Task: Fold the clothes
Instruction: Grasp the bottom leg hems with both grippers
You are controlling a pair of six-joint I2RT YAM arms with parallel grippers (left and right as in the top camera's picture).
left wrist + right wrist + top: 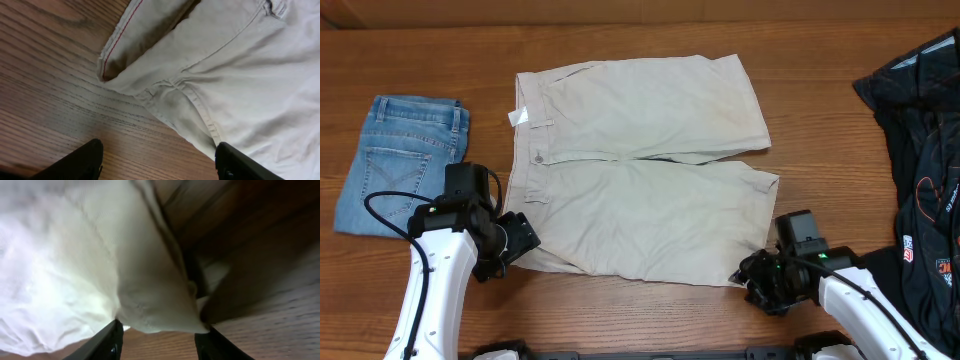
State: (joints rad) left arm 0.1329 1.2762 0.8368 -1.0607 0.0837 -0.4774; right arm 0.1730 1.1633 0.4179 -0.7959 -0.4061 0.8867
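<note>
Two tools, both at near edge of shorts (640,170). Left tool (159,162): fingers apart, bare counter (45,90) between them, shorts' near edge just beside one finger. Right tool (160,342): fingers either side of leg hem corner, cloth filling gap. Not clamped yet, fingers still closing. Shorts spread flat mid-counter, waistband toward left arm. Folded jeans (400,160) far left, black garment (920,150) far right.

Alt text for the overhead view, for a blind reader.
Beige shorts lie spread on a wooden table, the left gripper at their waistband corner, the right gripper at a leg hem. Folded jeans lie left, a black garment right.
</note>
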